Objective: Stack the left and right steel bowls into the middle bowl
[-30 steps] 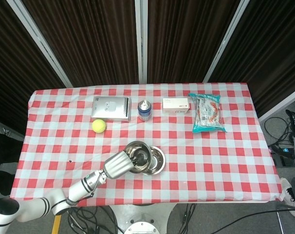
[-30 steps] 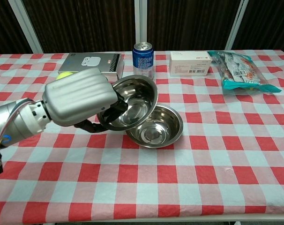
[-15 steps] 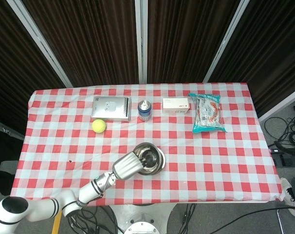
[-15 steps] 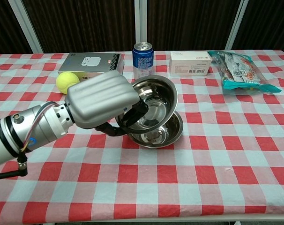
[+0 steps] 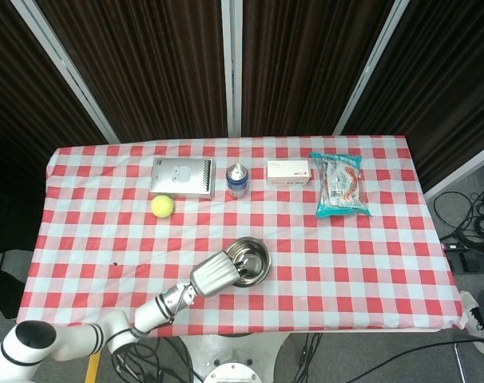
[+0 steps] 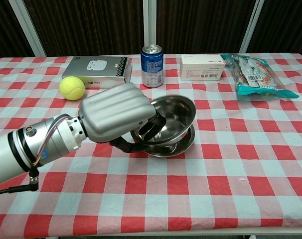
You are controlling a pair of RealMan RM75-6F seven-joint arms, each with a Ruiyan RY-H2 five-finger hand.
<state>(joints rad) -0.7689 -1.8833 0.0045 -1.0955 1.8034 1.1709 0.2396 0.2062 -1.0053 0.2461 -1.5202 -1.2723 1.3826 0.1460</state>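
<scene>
I've lowered the bowl [image 6: 172,115] into the middle bowl [image 6: 178,143]; left hand [image 6: 120,118] still gripping its rim, release next.

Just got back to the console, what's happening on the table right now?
The left hand holds a steel bowl by its rim and has it tilted over the middle bowl, partly nested but not yet seated flat. The right hand is out of view. Along the far side of the checked table sit a tennis ball, a grey box, a blue can, a white carton and a snack bag.
</scene>
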